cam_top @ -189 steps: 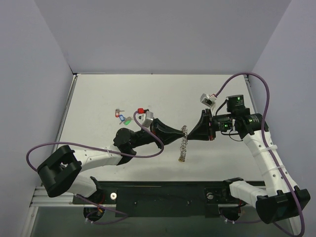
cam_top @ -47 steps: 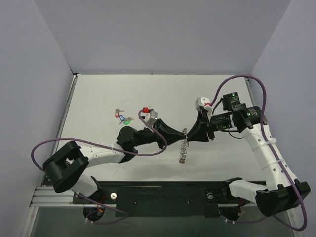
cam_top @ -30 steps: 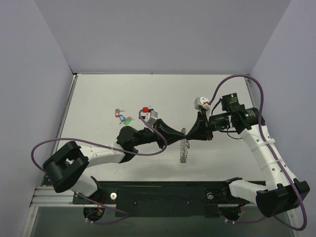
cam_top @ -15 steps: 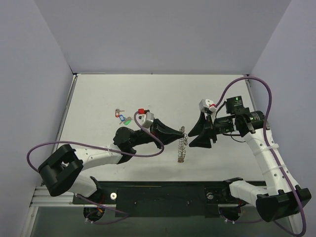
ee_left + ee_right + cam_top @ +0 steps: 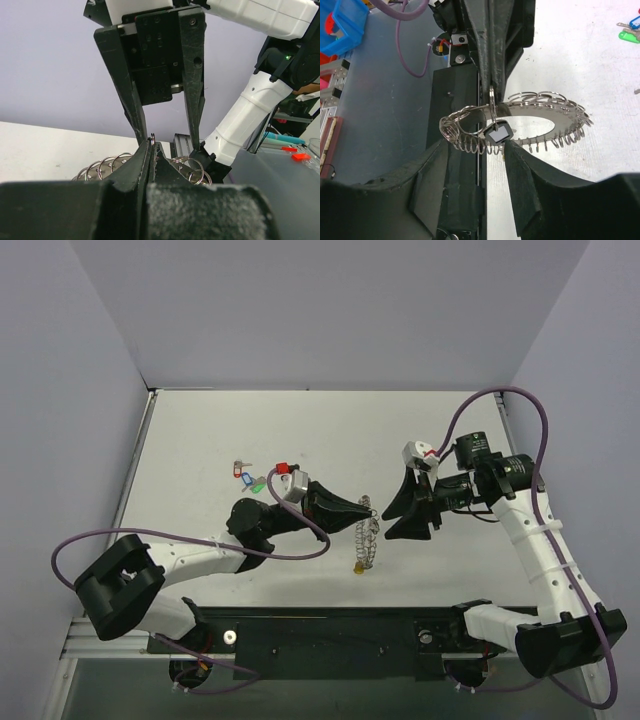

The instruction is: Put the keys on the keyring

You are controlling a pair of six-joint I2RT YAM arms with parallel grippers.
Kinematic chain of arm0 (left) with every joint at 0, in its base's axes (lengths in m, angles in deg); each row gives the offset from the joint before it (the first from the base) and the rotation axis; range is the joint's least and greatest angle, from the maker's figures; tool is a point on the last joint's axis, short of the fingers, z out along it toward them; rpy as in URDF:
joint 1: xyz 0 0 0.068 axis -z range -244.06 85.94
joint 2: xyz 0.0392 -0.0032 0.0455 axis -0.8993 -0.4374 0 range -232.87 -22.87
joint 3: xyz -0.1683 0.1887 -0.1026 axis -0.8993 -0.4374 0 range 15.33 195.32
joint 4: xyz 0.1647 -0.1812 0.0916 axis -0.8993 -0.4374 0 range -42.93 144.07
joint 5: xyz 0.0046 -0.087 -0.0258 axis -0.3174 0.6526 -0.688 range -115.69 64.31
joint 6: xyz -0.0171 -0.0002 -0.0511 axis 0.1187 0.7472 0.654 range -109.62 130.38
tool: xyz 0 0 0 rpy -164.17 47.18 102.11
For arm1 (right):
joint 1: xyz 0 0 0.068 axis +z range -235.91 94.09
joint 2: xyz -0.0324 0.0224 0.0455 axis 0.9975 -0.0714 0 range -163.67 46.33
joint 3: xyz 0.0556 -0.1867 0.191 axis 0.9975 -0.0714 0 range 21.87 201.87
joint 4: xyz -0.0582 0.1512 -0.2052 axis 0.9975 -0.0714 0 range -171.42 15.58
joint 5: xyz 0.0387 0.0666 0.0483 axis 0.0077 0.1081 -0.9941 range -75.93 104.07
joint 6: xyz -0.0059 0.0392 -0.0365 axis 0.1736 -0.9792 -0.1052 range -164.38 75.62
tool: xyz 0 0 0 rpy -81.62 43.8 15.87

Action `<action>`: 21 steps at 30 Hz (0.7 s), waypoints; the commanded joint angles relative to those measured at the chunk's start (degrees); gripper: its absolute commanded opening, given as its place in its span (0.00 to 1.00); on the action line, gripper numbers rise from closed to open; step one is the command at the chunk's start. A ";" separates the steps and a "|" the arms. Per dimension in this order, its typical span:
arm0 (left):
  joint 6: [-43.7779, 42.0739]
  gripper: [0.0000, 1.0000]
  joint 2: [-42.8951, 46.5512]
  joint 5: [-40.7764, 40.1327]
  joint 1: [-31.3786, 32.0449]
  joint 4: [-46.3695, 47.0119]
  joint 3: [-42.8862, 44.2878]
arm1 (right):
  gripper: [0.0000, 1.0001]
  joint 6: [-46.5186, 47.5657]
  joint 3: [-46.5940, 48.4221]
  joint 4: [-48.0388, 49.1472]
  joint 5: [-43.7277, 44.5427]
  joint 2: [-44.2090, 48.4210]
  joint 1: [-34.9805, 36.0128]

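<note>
**Holding hand.** The left hand (image 5: 362,510) is pinched narrow on the wire of the keyring (image 5: 366,538). It holds the keyring up off the desk (image 5: 200,440), and in the top view the ring hangs edge-on towards the near side.

**Change noted.** A second ago the right hand (image 5: 388,524) was closed tip to tip with the left hand at the ring. Now its fingers stand apart with nothing held, and it has drawn back to just beside the ring on the right.

**Evidence at the ring.** In the right wrist view, a key with a black tag (image 5: 498,134) hangs from the ring directly below the left hand's tips. It sits in front of the gap between the right fingers and is not gripped by them. We cannot tell whether the tag brushes one finger.

**Finding.** We judge that this key has just been threaded on and let go. A small yellowish object (image 5: 360,567) at the ring's near end may be another tagged key, but it is too small to confirm.

**Outstanding.** The remaining keys (image 5: 248,478), with red, blue and green tags, lie on the desk behind the left arm, well apart from the ring. We judge the task part done. The next key must be fetched while the ring is kept steady.
</note>
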 commanded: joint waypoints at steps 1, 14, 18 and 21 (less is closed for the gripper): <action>0.68 0.00 -0.96 -1.20 0.18 12.72 0.40 | 0.43 6.02 2.34 -4.54 -2.80 -1.02 0.89; 1.13 0.00 -2.45 -1.21 1.32 13.78 1.80 | 0.36 10.16 4.37 -6.74 -1.65 -4.01 2.30; 1.13 0.00 -2.45 -0.85 1.32 13.25 1.81 | 0.36 10.51 4.98 -7.01 -1.48 -4.45 2.30; 1.22 0.00 -2.63 -1.03 1.32 13.25 1.72 | 0.34 10.69 5.24 -7.36 -2.00 -4.54 2.30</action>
